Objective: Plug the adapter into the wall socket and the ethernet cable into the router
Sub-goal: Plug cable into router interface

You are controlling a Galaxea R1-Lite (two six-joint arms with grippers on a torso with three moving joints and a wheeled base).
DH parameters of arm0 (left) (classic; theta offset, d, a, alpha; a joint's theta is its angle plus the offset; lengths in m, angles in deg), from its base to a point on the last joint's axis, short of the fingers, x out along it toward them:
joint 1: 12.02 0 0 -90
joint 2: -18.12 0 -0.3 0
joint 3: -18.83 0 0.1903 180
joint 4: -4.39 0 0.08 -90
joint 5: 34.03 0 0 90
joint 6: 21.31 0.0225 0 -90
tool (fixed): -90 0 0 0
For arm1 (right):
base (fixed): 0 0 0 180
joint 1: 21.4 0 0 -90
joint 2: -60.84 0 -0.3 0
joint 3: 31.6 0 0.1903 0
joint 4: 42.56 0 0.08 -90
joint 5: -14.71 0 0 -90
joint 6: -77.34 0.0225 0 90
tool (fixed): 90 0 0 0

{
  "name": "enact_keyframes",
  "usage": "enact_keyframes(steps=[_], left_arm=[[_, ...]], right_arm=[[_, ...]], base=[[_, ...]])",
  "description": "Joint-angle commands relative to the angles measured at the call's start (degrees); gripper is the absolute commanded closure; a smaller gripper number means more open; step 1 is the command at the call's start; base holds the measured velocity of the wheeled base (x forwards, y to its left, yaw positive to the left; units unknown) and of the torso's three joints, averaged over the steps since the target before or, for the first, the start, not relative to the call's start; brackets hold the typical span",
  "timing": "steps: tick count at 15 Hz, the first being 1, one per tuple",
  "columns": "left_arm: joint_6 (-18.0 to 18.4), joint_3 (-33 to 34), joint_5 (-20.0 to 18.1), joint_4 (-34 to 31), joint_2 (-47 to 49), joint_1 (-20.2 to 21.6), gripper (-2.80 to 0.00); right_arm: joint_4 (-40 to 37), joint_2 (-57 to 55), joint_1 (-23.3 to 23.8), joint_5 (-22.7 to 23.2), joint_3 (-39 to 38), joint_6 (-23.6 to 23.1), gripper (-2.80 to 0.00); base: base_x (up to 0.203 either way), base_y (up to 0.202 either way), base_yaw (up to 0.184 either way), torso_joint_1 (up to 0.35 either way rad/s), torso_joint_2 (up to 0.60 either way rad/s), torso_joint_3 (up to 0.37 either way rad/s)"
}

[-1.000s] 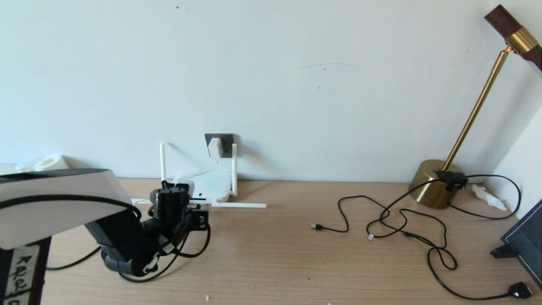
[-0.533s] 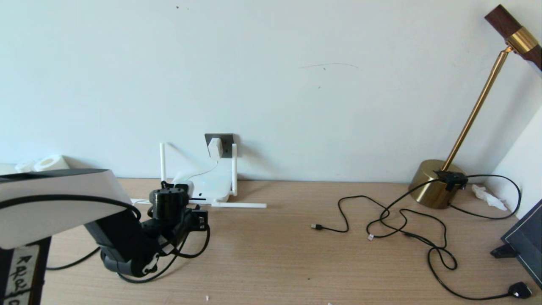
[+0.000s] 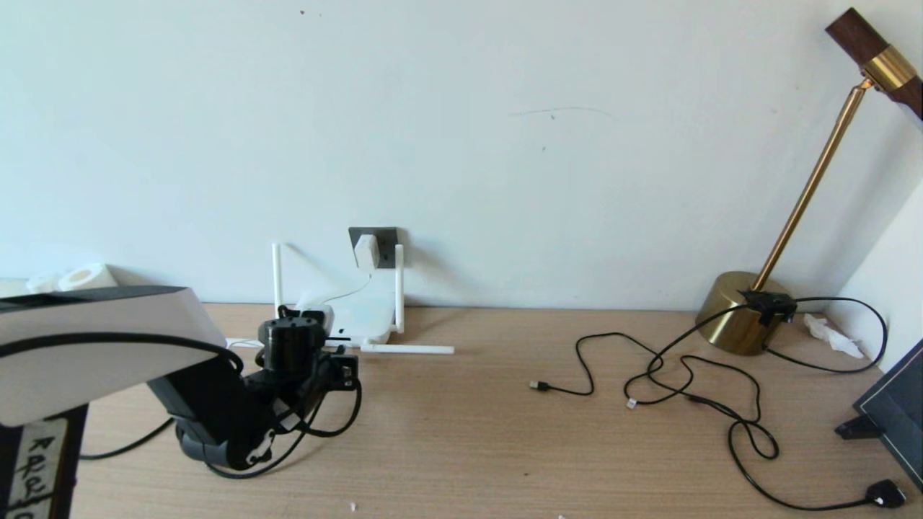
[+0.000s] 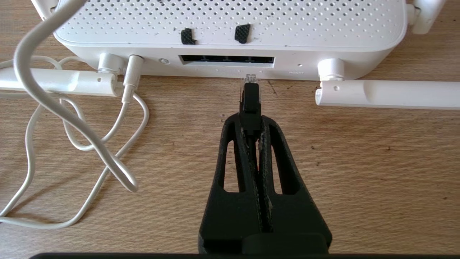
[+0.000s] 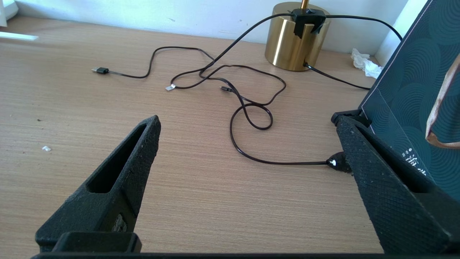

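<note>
The left gripper (image 4: 251,124) is pinched tight on the boot of the ethernet cable (image 4: 250,99), with the clear plug tip sticking out ahead of the fingers and pointing at the router (image 4: 230,32). The tip sits just short of the dark port strip (image 4: 227,59), near the strip's right-hand part as the wrist view shows it, and apart from it by a small gap.

To seat it well, the push should run straight along the plug's own axis, level with the desk (image 4: 359,162), with the tip centred on one port opening and not on a divider. The ports' inner walls are hard to make out here, so which port it faces is probably not safe to call. Any sideways lean would likely jam the tip on the casing or shove the light router back toward the wall.

Farther off, the adapter (image 3: 365,251) already sits in the socket (image 3: 384,240) above the router. The right gripper (image 5: 248,144) hangs spread wide over the desk by the loose black cords (image 5: 251,108), holding nothing.
</note>
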Motion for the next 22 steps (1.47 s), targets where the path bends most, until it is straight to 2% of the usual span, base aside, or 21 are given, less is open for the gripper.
enact_keyframes(steps=[1,22], left_arm=[[-0.02,-0.09,0.10,0.30,-0.19,-0.10,0.00],[-0.46,-1.65,0.19,1.18,2.10,0.86,0.00]], right_arm=[[0.01,-0.09,-0.02,0.02,0.02,-0.08,-2.80],[0.01,-0.09,-0.02,0.02,0.02,-0.08,-2.80]], base=[[0.000,0.000,0.000,0.000,0.00,0.000],[0.000,0.000,0.000,0.000,0.00,0.000]])
